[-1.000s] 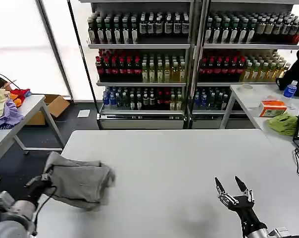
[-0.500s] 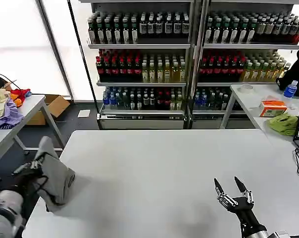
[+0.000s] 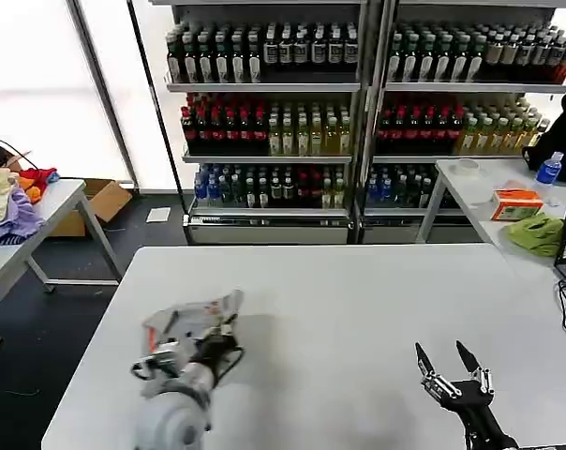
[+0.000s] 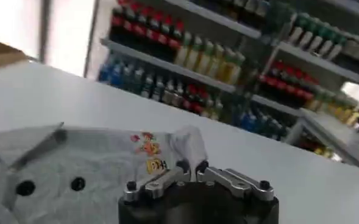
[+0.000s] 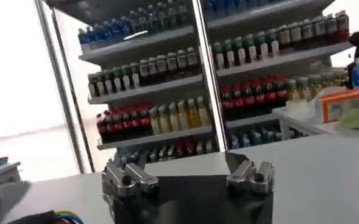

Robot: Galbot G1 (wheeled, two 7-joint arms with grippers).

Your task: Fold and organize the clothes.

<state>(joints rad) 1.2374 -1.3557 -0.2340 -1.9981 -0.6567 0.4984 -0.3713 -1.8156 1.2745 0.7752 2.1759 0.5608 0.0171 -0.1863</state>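
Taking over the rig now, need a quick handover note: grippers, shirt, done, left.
Left gripper: fingers shut on the grey shirt, over the near-left part of the white table.
Right gripper: fingers open, holding nothing, parked above the near-right edge.
Shirt: folded, chest print and dark buttons facing up.
Done: shirt is on the table.
Left: straighten it, stack.

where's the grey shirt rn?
In the head view the grey shirt lies folded on the white table, near its left front corner, with the left claw shut on its near edge.
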